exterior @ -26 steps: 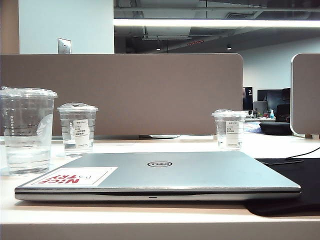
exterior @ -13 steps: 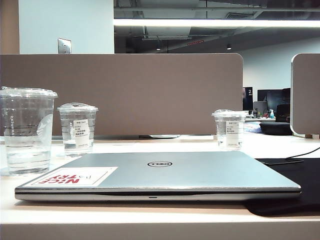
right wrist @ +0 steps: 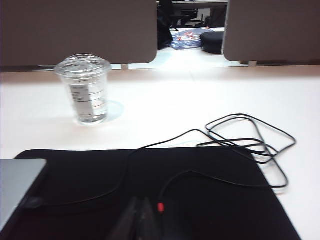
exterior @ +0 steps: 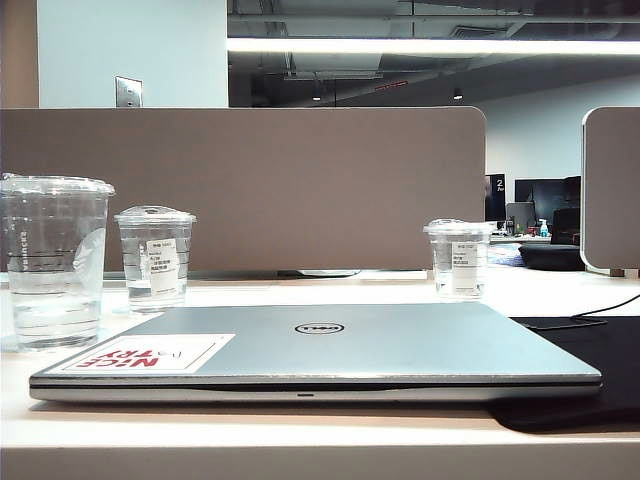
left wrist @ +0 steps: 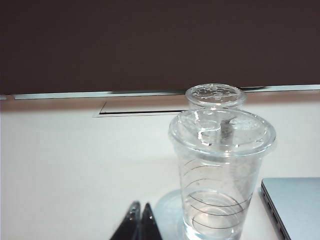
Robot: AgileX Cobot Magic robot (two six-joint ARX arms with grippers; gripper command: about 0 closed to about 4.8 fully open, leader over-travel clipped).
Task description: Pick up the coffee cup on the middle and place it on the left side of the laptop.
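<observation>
1. Black fingertips of the left gripper point(left wrist: 140, 223) met in a closed point in the left wrist view, holding nothing and touching nothing; they hung over bare tabletop point(left wrist: 75, 165), just beside the base of the coffee cup point(left wrist: 220, 172) but apart from it.
2. The right gripper point(right wrist: 138, 220) showed in the right wrist view as a blurred dark point over the black mat point(right wrist: 210, 200). Its tips appeared pressed together and empty, close to a small red spot on the cable point(right wrist: 240, 145).
3. Neither gripper appeared in the exterior view.
4. Three clear lidded cups stood on the table. The coffee cup point(exterior: 54, 262), tallest and widest, with thin black lines around it, stood upright to the left of the laptop point(exterior: 320, 352), near its front left corner, with a little clear liquid in the bottom.
5. Two shorter cups carried white labels: the left labelled cup point(exterior: 155, 258) stood behind the coffee cup, and the right labelled cup point(exterior: 459, 259) stood beyond the laptop's far right corner.
6. One laptop lay shut and flat, silver-grey, with a round logo and one white sticker point(exterior: 148, 353) printed in red.
7. One black mat lay to the laptop's right, running under its edge, and one thin black cable looped loosely across the mat and the table.
</observation>
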